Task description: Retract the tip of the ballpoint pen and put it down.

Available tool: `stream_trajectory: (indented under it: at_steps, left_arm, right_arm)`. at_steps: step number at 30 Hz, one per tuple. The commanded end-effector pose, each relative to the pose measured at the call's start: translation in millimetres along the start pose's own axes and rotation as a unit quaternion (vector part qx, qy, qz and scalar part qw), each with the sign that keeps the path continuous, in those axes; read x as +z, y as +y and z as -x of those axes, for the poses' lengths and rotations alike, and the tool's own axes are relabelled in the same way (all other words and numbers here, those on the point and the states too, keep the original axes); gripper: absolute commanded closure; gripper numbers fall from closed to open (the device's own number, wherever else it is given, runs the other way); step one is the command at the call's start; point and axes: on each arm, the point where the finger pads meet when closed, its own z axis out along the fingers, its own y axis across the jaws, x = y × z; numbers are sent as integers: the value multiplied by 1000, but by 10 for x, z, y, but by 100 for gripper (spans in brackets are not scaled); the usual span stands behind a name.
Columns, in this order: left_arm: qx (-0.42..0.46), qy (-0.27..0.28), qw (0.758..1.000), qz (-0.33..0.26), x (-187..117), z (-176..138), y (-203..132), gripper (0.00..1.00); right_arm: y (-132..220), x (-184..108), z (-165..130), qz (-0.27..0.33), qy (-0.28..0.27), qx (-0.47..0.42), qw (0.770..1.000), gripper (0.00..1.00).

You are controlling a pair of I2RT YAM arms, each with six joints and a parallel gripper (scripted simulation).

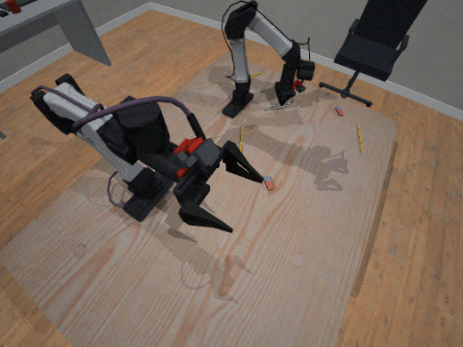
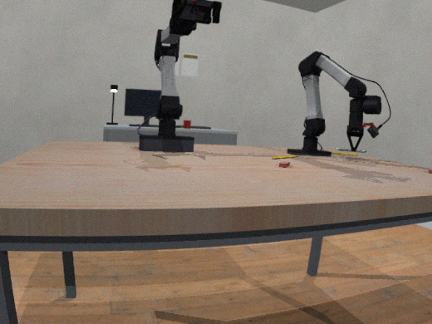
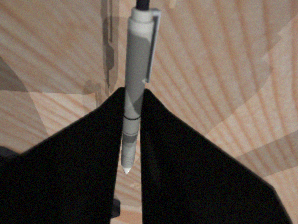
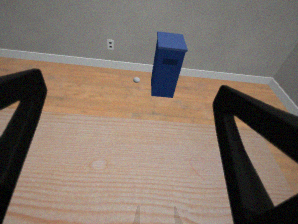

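Observation:
A pale grey ballpoint pen [image 3: 136,65] [image 1: 274,106] [image 2: 341,149] with a side clip is held between the fingertips of my left gripper [image 3: 133,97] [image 1: 286,101] [image 2: 355,148], low over the table. In the left wrist view its clip end, with a dark button, points to the top and its white cone tip points down between the fingers. Whether a fine writing point sticks out is too small to tell. My right gripper [image 4: 134,87] [image 1: 247,205] is wide open and empty, raised high above the table, away from the pen.
On the wooden table [image 1: 307,276] [image 2: 125,183] lie a red and blue eraser [image 1: 268,182] [image 2: 284,164], another eraser [image 1: 339,111] and yellow pencils, one [image 1: 241,139] between the arms and one [image 1: 360,139] near the far edge. Another pencil [image 1: 256,74] lies behind the left arm.

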Motion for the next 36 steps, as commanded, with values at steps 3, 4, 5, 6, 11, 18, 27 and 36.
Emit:
stream_trajectory:
  at_steps: [3,4,5,6,11,18,27,36]
  left_arm:
    - [2,-5,1000,-6,-83,25,-14,89]
    - [23,-10,1000,-13,-40,92,-109,89]
    - [38,-13,999,-18,-33,112,-146,89]
    - [56,-19,998,-24,-36,133,-196,89]
    - [124,-43,990,-45,-49,217,-397,89]
    - [285,-90,950,-92,-94,304,-945,89]
    - [416,-135,891,-124,-165,288,-1439,89]
    - [568,-198,781,-168,-327,125,-2112,89]
  right_arm:
    - [12,-18,-36,4,3,-2,1000,0]
    - [12,-18,-36,4,3,-2,1000,0]
    - [12,-18,-36,4,3,-2,1000,0]
    - [12,-18,-36,4,3,-2,1000,0]
    - [12,-18,-36,4,3,-2,1000,0]
    - [12,-18,-36,4,3,-2,1000,0]
    - [12,-18,-36,4,3,-2,1000,0]
    - [12,-18,-36,4,3,-2,1000,0]
